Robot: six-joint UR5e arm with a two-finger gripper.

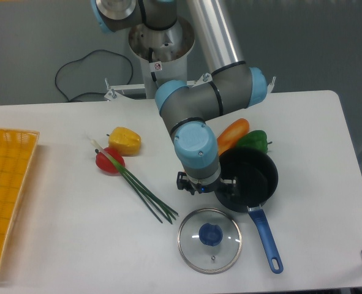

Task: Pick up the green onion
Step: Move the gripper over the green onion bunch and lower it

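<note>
Approach step: gripper [206,187] visible under wrist and fully open, nothing visibly held, onion [135,183] lies on table to its left, root end across tomato [109,161]; next shift left, descend over stalks

No legible text anywhere
</note>
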